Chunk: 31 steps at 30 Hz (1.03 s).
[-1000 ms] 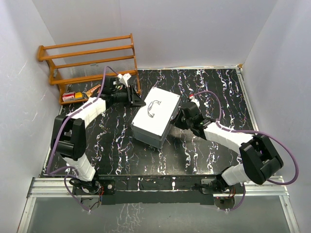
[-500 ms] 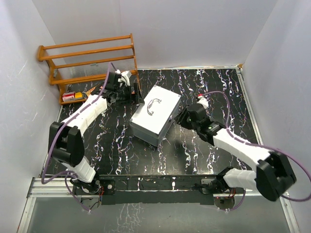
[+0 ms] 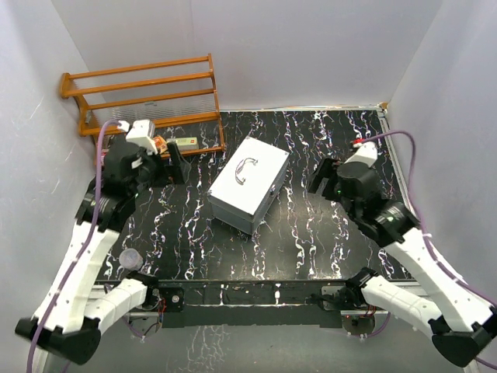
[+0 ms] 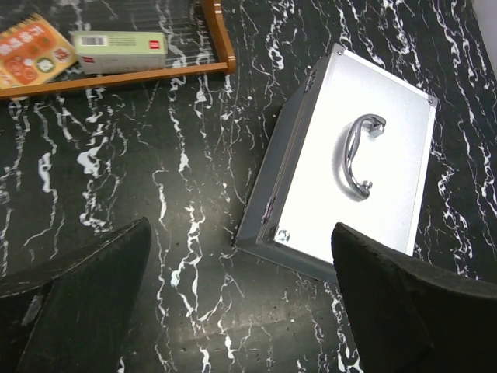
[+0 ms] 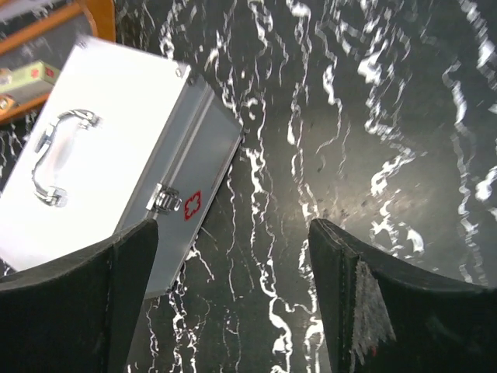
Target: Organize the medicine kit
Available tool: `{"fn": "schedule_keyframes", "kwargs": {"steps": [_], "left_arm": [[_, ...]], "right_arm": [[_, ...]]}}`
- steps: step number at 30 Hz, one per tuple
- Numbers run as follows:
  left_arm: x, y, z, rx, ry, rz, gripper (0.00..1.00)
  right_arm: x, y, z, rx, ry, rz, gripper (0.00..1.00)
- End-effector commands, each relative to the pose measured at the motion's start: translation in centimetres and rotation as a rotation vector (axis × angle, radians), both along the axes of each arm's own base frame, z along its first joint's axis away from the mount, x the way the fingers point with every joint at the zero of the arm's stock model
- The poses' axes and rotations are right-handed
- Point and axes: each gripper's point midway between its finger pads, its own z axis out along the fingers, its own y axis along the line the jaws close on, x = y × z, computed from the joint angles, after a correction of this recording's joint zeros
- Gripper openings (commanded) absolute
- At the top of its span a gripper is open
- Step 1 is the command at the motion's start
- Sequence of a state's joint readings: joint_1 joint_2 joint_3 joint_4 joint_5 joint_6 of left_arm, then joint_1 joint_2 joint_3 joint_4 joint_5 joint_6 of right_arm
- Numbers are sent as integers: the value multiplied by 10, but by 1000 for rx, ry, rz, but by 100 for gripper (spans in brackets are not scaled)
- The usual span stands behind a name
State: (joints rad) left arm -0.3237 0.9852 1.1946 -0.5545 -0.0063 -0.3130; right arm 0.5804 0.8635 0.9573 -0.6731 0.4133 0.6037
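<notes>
Both spread empty, left fingers, right fingers, closed case (red cross mark)

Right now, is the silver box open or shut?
Shut. The silver box has its lid lying flat, handle on top, and the side latch looks fastened.

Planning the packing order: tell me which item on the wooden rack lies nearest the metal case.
The pale green box, toward the rack end by the case; the orange packet lies farther away.
</notes>
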Motion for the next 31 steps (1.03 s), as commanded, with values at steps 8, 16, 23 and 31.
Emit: {"fn": "schedule_keyframes", "kwargs": {"steps": [8, 16, 23, 31], "left_arm": [[-82, 55, 81, 12, -259, 115, 99], [-108, 67, 118, 3, -336, 126, 99], [-111, 69, 118, 0, -343, 130, 99], [-109, 65, 114, -3, -336, 112, 99]], "right_arm": [[-43, -63, 107, -82, -220, -72, 98], [-62, -93, 148, -51, -328, -169, 98], [-69, -98, 157, -29, -357, -178, 98], [-68, -97, 156, -15, -365, -178, 98]]}}
